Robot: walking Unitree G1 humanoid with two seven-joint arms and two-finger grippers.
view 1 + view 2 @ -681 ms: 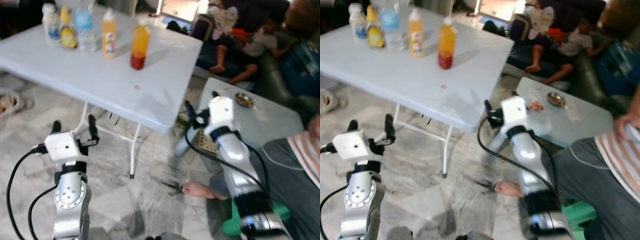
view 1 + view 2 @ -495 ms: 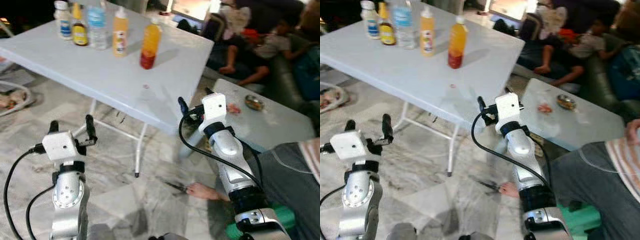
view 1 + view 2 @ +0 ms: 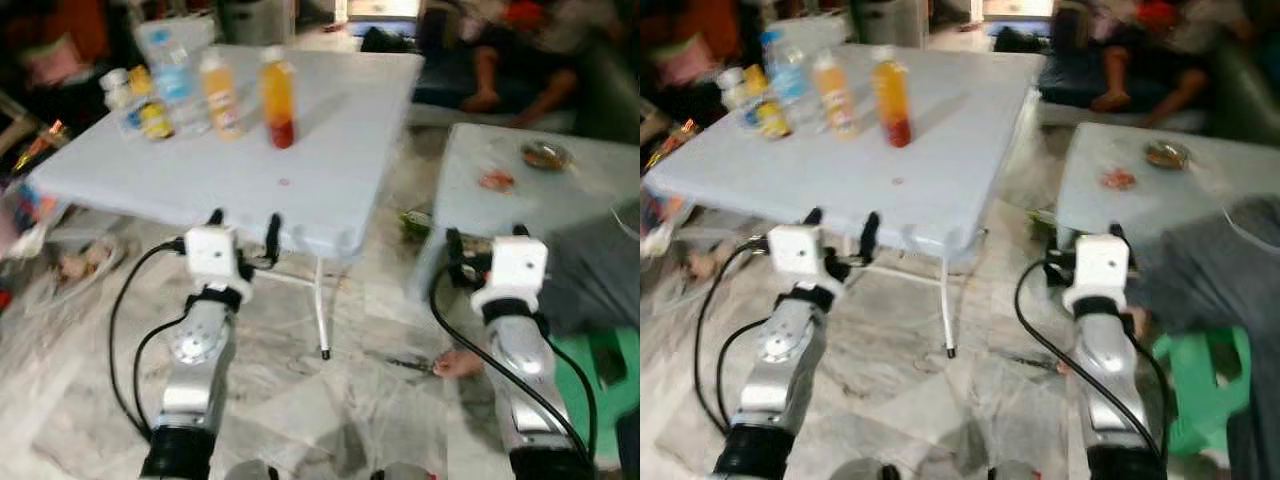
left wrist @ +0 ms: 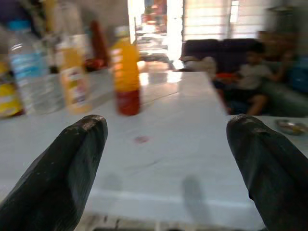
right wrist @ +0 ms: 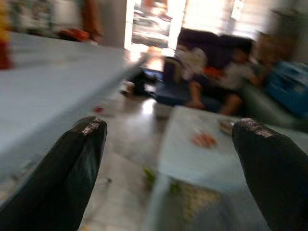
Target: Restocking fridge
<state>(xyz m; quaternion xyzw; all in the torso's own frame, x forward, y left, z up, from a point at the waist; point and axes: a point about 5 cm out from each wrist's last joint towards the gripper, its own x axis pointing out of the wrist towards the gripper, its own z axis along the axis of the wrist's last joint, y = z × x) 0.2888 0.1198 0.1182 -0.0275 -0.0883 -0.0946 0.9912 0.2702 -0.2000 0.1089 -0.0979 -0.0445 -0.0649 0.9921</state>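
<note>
A low grey side table [image 3: 560,185] is seen to the right of the white bench [image 3: 330,150], with a small metal dish [image 3: 545,153] and a reddish scrap [image 3: 495,181] lying on it. Seated people [image 4: 250,79] are seen on a dark sofa [image 4: 211,48] beyond. A green stool [image 3: 1190,385] stands on the marble floor [image 3: 300,380], where a bare foot [image 3: 455,364] rests.

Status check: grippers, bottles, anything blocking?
Left gripper and right gripper open, empty, short of the white table. Five bottles standing on it, untouched. Person's foot on the floor by the right arm.
</note>
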